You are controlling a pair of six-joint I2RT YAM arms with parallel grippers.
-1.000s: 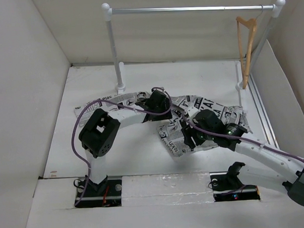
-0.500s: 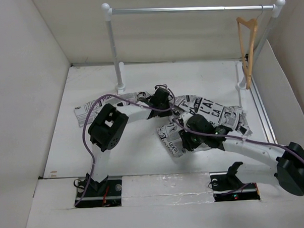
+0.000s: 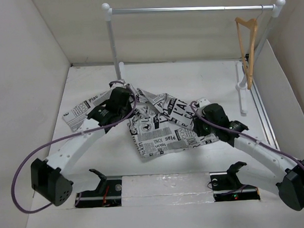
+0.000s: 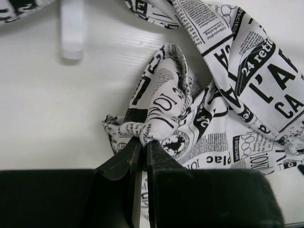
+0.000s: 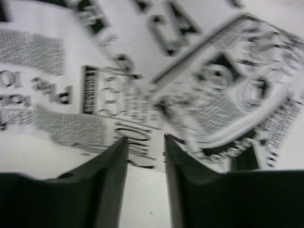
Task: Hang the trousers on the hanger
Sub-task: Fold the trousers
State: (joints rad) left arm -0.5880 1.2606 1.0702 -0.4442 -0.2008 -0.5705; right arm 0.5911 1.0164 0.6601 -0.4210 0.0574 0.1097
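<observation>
The trousers [image 3: 160, 126], white with black newspaper print, lie crumpled across the middle of the table. My left gripper [image 3: 127, 92] is at their far left part, shut on a bunched fold of the trousers [image 4: 156, 111] that sticks out past its tips [image 4: 142, 141]. Over the trousers' right edge, my right gripper [image 3: 199, 126] has its jaws apart. In the blurred right wrist view the printed cloth [image 5: 142, 85] lies just at the tips of the right gripper [image 5: 146, 141], with bare table between the fingers. The tan wooden hanger [image 3: 247, 41] hangs at the rail's right end.
A silver rail [image 3: 188, 9] on white posts spans the back; its left post [image 3: 115, 50] stands just behind my left gripper, and that post's foot [image 4: 72, 28] shows in the left wrist view. White walls enclose the table on three sides.
My left gripper shut on the cloth and the left arm swung out to the left, dragging and spreading the trousers leftward. My right gripper shifted right to the cloth's edge, and its jaws narrowed, then widened.
</observation>
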